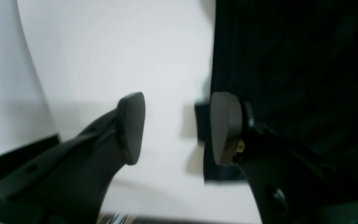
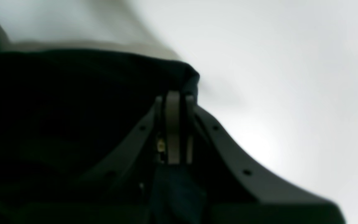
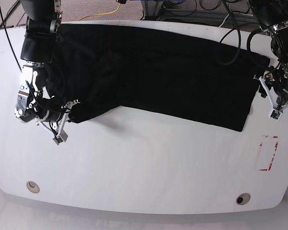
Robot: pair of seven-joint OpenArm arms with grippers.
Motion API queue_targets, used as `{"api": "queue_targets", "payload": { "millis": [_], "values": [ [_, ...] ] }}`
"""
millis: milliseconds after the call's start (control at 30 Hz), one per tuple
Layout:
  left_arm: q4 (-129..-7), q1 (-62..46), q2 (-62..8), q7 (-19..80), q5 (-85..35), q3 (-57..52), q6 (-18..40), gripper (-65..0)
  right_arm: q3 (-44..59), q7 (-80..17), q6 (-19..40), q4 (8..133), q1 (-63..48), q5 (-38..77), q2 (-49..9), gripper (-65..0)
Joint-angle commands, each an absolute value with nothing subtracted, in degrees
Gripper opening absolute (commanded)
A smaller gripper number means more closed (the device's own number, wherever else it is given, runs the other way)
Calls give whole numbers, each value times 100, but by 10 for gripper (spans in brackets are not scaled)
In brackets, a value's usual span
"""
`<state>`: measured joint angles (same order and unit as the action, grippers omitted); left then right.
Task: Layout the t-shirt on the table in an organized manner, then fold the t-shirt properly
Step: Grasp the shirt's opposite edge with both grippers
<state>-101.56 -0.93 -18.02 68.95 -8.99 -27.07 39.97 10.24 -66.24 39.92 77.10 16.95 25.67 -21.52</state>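
The black t-shirt (image 3: 173, 72) lies spread over the far half of the white table (image 3: 149, 163), with its lower left corner drawn toward the near left. My right gripper (image 3: 73, 109) is at that corner. In the right wrist view the right gripper (image 2: 174, 96) has its pads pressed together, shut on a fold of the t-shirt (image 2: 73, 109). My left gripper (image 3: 260, 80) hovers at the shirt's right edge. The left wrist view shows the left gripper (image 1: 177, 124) open over bare table (image 1: 104, 46), its right finger against the t-shirt (image 1: 291, 62) edge.
A red dashed rectangle (image 3: 270, 153) marks the table at the near right. Two round grommets (image 3: 32, 186) (image 3: 243, 198) sit near the front edge. Cables (image 3: 230, 28) trail over the table's back edge on the right.
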Motion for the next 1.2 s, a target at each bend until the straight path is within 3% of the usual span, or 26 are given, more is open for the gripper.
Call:
{"api": "queue_targets", "payload": {
  "millis": [0,300,600,1167],
  "values": [
    [-10044,154,-1851,6826,-901,-2730,4000,-332,1051,-6668,4000,8119,1842,2598,-2237,-650],
    [-9376,866,-1613,6774,-892,-2738,4000,-332,1051,-7134,4000,9112,1815,2589,-2246,-650],
    [-9332,901,-1481,6273,-382,-2352,4000,-332,1288,-7714,4000,10492,1833,2615,-2387,-650],
    [-9314,822,-1464,6255,-312,-2202,4000,-332,1305,-7714,4000,10668,1200,2598,-2668,-650]
  ]
}}
